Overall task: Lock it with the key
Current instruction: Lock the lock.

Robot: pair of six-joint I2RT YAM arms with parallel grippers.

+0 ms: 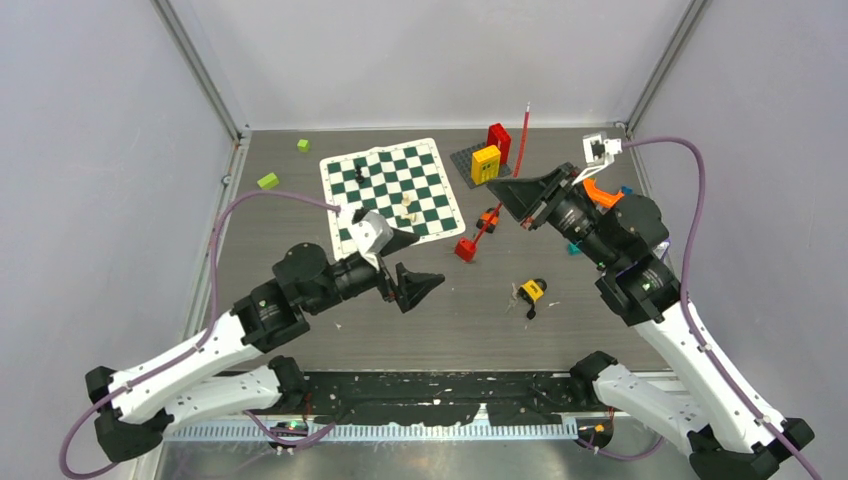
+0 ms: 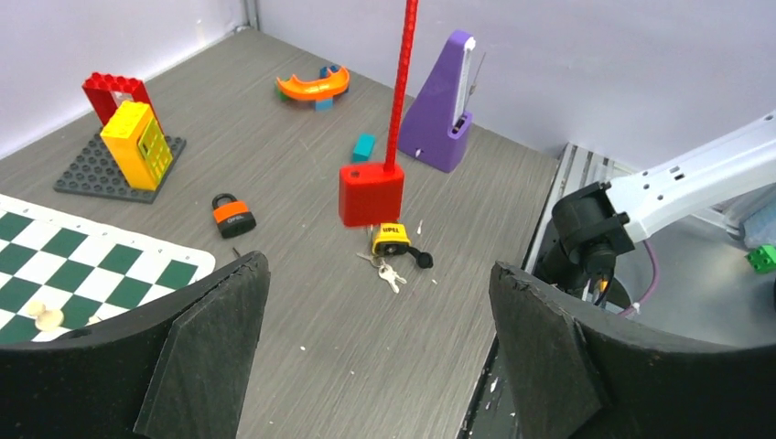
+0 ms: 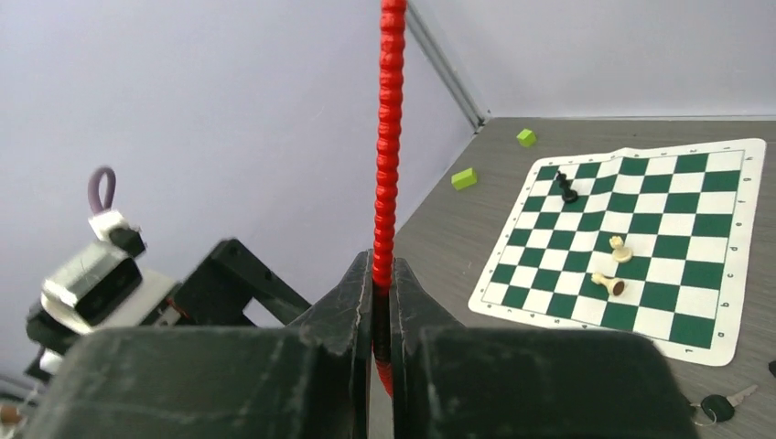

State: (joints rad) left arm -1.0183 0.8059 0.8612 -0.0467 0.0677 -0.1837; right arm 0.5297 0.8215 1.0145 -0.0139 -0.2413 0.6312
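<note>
The right gripper is pinched tight on the red rod, which ends in a red block. The left gripper is spread wide, holding nothing. The yellow padlock lies on the table between the arms, its keys just beside it. An orange padlock sits well apart, near the chessboard.

On my grey tabletop a green-and-white chess mat lies at the far left. It carries one black piece and two pale pieces, one of them toppled. Two green blocks sit beyond the mat's left corner. A dark baseplate holds a red arch and a yellow brick. A red beaded rod rises from a red block. Behind it are a purple metronome, a teal block and an orange curved piece.
</note>
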